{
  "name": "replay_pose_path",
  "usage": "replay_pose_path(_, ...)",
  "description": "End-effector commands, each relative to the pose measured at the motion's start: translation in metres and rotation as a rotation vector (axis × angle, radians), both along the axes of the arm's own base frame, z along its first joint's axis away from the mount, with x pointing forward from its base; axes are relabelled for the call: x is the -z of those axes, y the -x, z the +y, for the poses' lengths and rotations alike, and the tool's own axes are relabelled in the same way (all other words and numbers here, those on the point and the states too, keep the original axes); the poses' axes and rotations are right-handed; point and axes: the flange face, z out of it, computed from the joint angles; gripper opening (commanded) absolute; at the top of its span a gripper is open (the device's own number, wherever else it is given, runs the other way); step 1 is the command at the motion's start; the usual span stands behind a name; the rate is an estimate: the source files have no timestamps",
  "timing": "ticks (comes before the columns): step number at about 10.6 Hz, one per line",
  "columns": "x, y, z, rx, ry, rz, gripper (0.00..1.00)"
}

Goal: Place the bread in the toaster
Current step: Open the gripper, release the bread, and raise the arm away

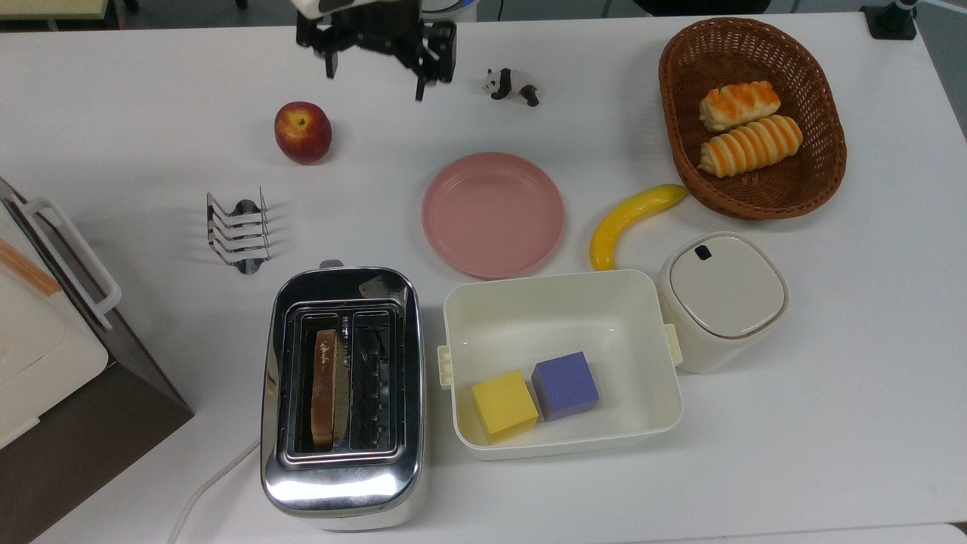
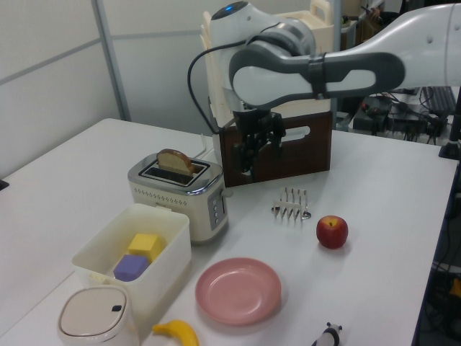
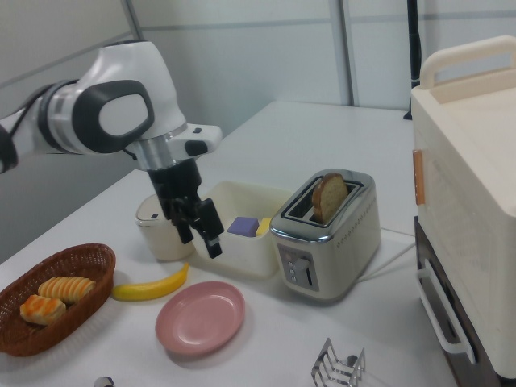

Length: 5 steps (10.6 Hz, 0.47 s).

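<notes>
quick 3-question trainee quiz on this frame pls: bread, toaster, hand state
1. True or false: the bread stands in a slot of the toaster.
2. In the top view, which slot holds it: A) the top view's left, B) the top view's right?
3. Is the hand open or shut, and does it hold anything?

Key:
1. True.
2. A.
3. Open and empty, raised above the table, apart from the toaster.

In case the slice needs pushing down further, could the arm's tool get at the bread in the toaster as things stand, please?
Probably yes. The bread stands in one slot of the toaster, its top sticking out, with nothing above it. The tool hangs open over the far table edge, past the apple.
</notes>
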Motion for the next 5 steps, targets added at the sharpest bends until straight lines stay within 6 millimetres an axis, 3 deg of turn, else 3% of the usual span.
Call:
replay_pose_path(1,-0.0178,0.0358,-0.004,-0.053,-0.075,-0.006,1.0)
replay_pose_path(2,-0.0191,0.035,-0.0122,-0.038,-0.076,-0.014,1.0)
replay_pose_path(5,-0.0169,0.0353,-0.0122,-0.055,-0.087,-0.008,1.0)
